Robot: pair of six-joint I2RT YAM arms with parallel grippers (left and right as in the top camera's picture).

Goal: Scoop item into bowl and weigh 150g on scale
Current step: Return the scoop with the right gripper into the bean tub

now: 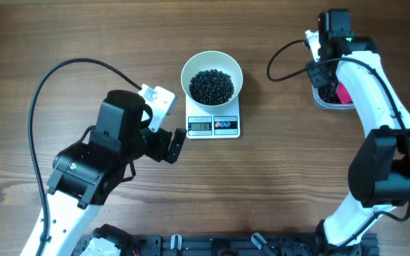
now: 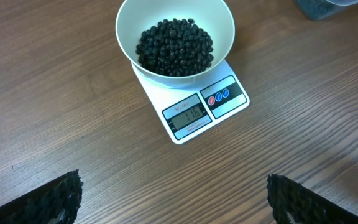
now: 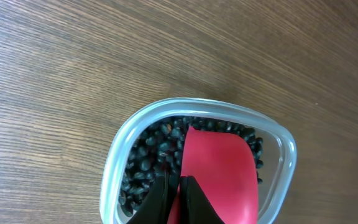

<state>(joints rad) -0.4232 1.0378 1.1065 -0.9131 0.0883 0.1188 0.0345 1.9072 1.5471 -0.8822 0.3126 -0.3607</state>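
Observation:
The white bowl stands on the scale and holds a heap of the black item. In the left wrist view the bowl and the scale, its display lit, lie ahead of my left gripper. That gripper is wide open over bare wood, a short way left of the scale. At the right, my right gripper is shut on a pink scoop. The scoop sits upside down in a clear tub, on more of the item.
The clear tub sits at the far right of the wooden table, under the right arm. A black cable loops out from the right arm between the bowl and the tub. Another cable arcs at the left, behind the left arm.

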